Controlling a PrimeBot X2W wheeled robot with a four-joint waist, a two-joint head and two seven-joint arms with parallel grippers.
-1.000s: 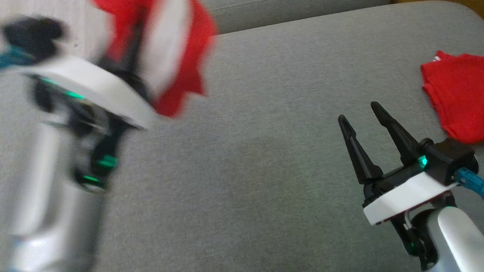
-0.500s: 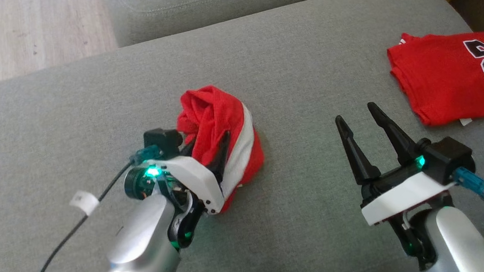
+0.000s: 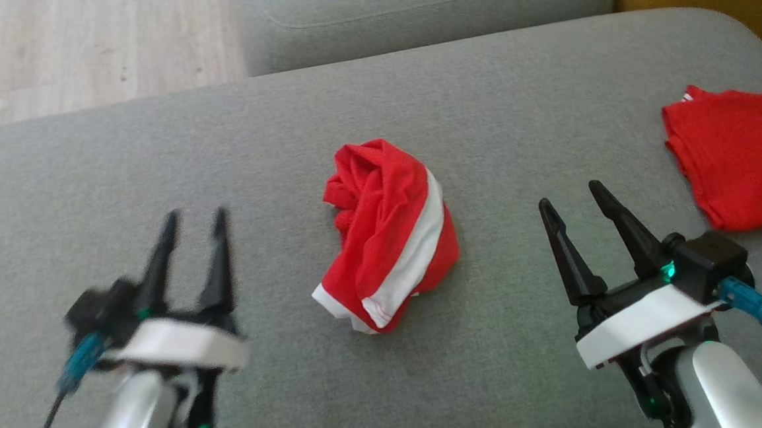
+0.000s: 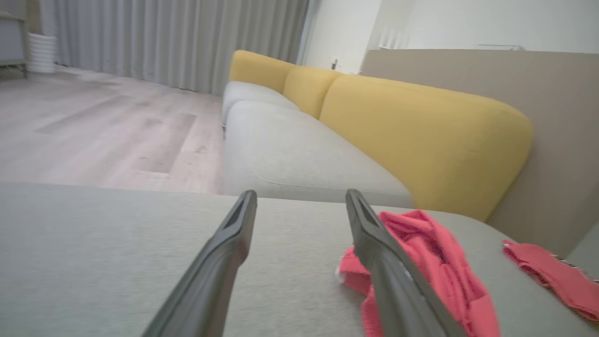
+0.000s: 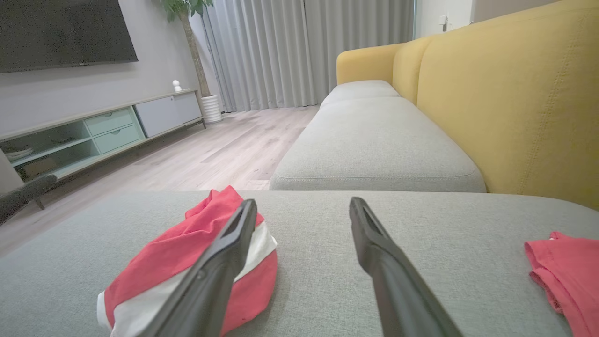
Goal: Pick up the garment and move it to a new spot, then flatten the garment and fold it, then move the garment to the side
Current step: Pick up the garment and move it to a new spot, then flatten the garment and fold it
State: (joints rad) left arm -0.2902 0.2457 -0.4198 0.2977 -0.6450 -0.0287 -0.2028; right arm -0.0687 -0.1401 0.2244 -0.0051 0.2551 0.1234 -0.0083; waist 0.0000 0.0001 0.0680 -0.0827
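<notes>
The crumpled red, white-striped garment (image 3: 386, 237) is lying bunched on the grey fabric sofa cushion (image 3: 513, 100) between the left gripper (image 3: 196, 217) and right gripper (image 3: 570, 196), both holding their fingers apart, empty. A pinch could be catching several layers, dragging the bundle instead of spreading it.
</notes>
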